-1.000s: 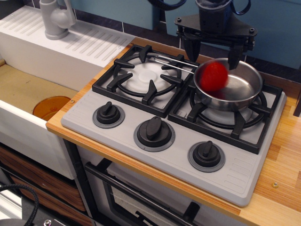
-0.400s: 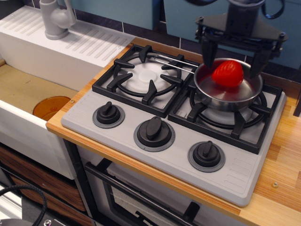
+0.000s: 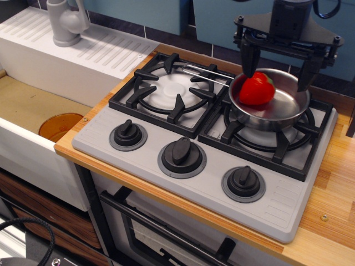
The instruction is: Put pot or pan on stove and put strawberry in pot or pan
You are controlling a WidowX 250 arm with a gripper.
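Note:
The shiny steel pan (image 3: 283, 108) stands on the right burner of the grey stove (image 3: 205, 160), its wire handle (image 3: 205, 73) pointing left over the left grate. The red strawberry (image 3: 257, 88) lies inside the pan against its left wall. My gripper (image 3: 279, 66) hangs above the pan's back rim, open and empty, with its two black fingers (image 3: 247, 61) spread wide. The fingers are apart from the strawberry.
A white ribbed sink unit (image 3: 83, 52) with a grey tap (image 3: 65, 22) stands at the back left. An orange disc (image 3: 60, 126) lies in the basin at the left. Three black knobs (image 3: 182, 152) line the stove front. Wooden counter (image 3: 333, 183) runs along the right.
The strawberry, blurred at the pan's left rim a second ago, now rests inside the pan at its left. My gripper moved right and stands open above it.

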